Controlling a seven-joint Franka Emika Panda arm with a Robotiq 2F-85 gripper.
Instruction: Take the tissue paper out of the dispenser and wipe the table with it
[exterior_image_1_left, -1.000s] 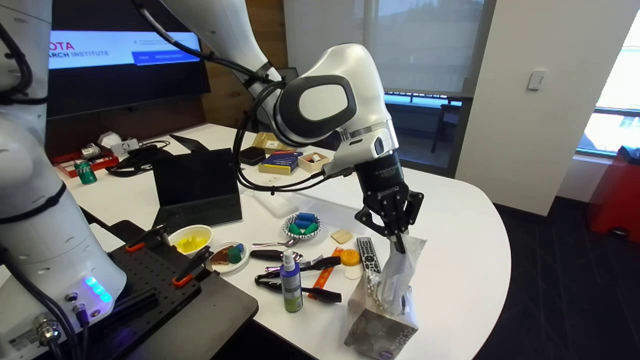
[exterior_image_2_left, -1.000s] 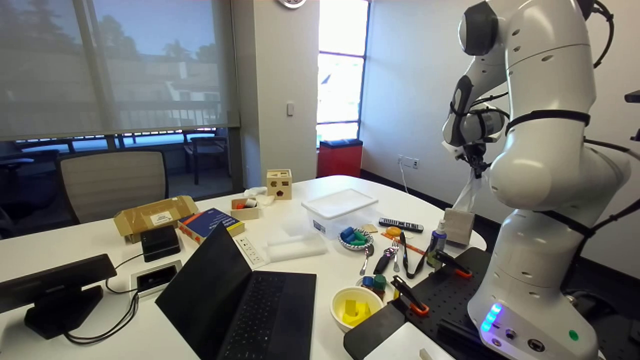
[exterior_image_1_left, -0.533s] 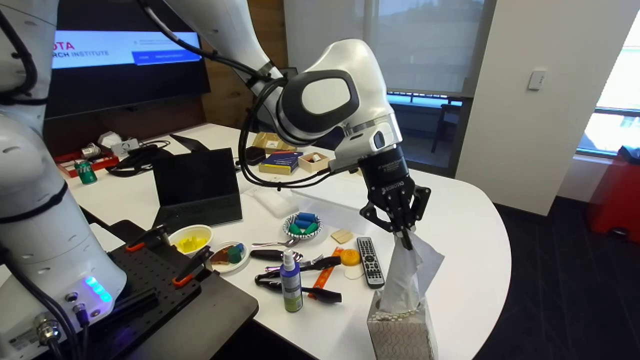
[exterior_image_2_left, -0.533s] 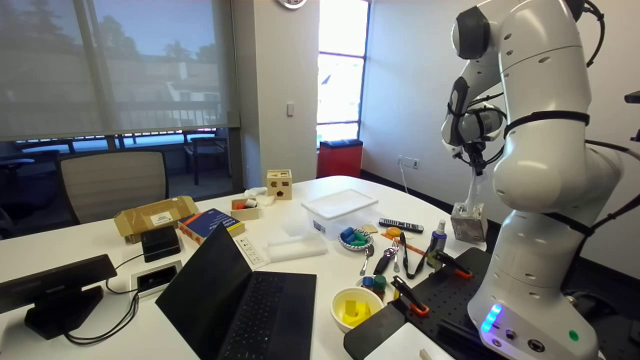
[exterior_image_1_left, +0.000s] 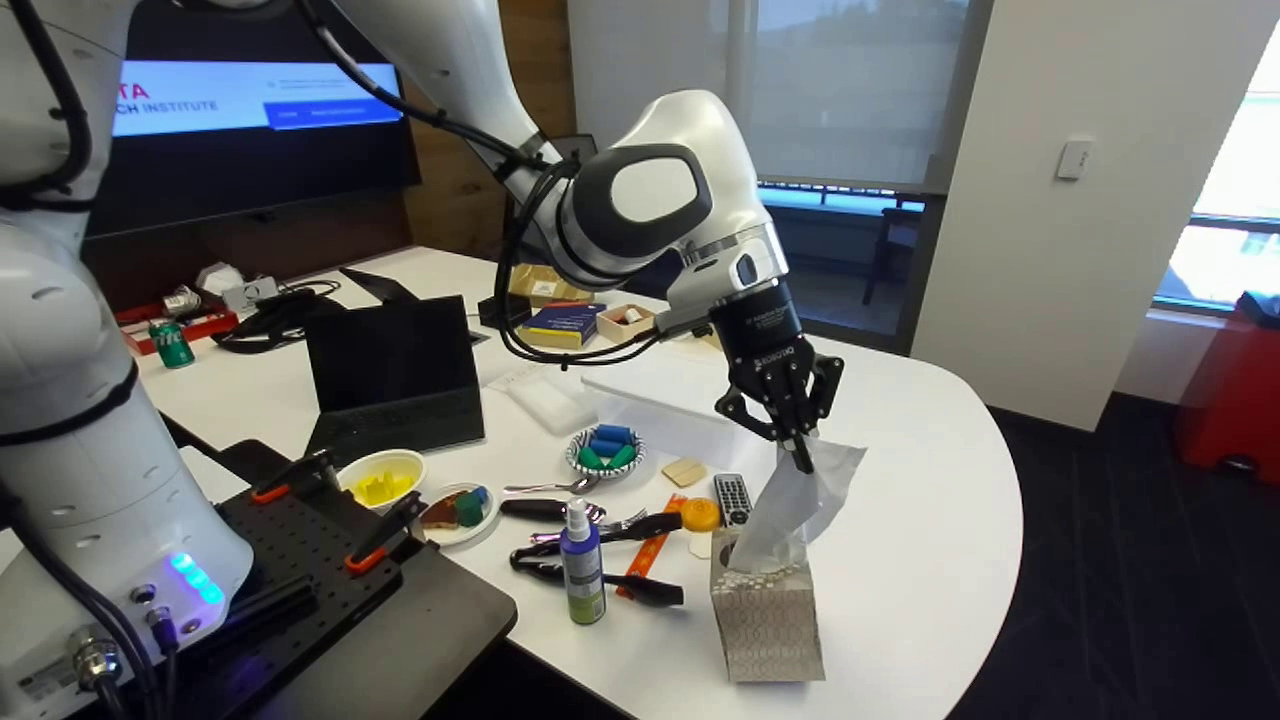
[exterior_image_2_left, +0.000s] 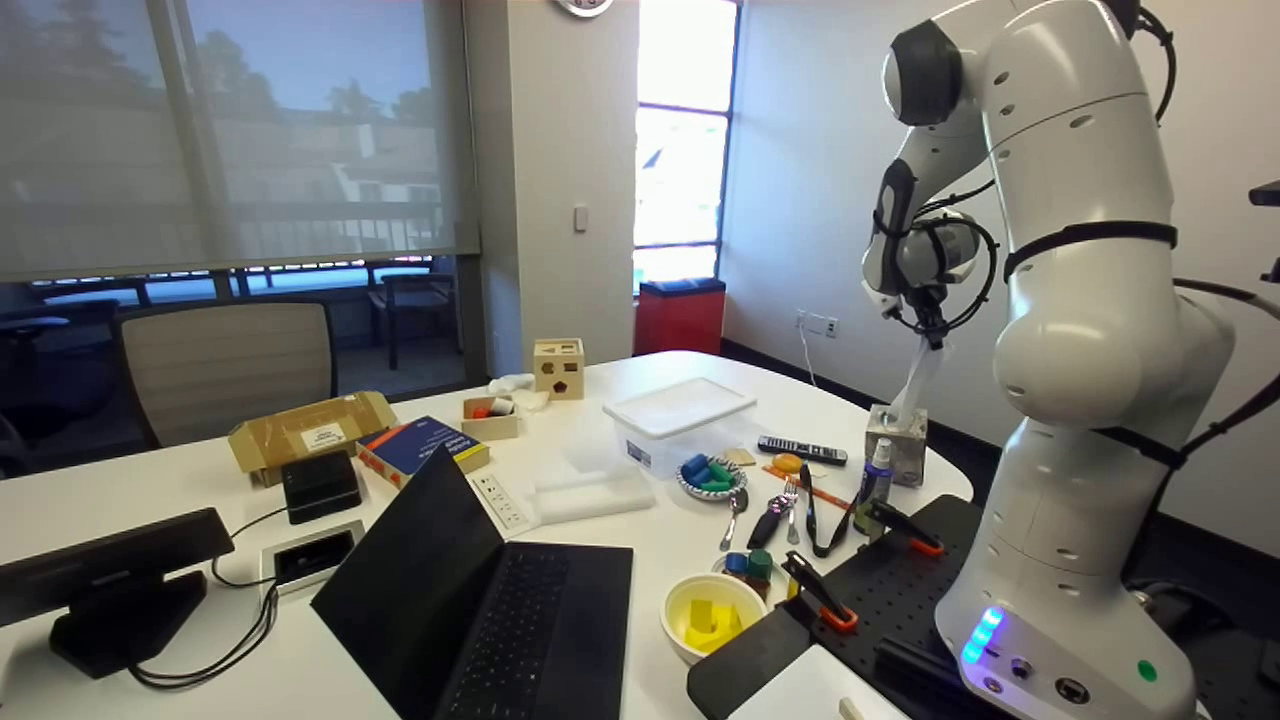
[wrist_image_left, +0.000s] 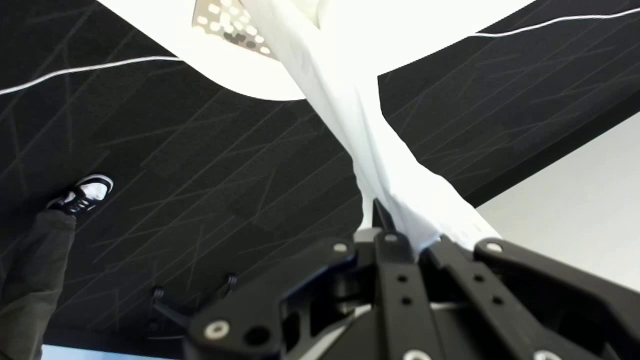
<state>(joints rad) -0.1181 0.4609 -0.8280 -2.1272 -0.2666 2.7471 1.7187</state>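
Observation:
The tissue paper (exterior_image_1_left: 800, 510) is a white sheet stretched between the gripper and the top slot of the grey dispenser (exterior_image_1_left: 768, 625). My gripper (exterior_image_1_left: 800, 458) is shut on the sheet's upper part, above the box and the white table (exterior_image_1_left: 920, 520). The sheet's lower end is still in the slot. The dispenser looks roughly upright; I cannot tell whether its base touches the table. The tissue (exterior_image_2_left: 912, 385), gripper (exterior_image_2_left: 933, 338) and dispenser (exterior_image_2_left: 908, 455) also show in an exterior view. In the wrist view the tissue (wrist_image_left: 345, 110) runs from the jaws (wrist_image_left: 395, 225) to the dispenser's patterned corner (wrist_image_left: 227, 25).
A purple spray bottle (exterior_image_1_left: 583, 565), black tongs (exterior_image_1_left: 640, 590), a remote (exterior_image_1_left: 732, 497) and an orange lid (exterior_image_1_left: 700, 515) lie near the dispenser. A clear bin with white lid (exterior_image_2_left: 680, 408) and a laptop (exterior_image_2_left: 540, 620) stand farther off. The table's curved edge is close to the dispenser.
The dispenser has swung about with the tissue, from tilted to roughly upright, and has shifted left in an exterior view over the last half second. The gripper moved slightly with it, still holding the sheet.

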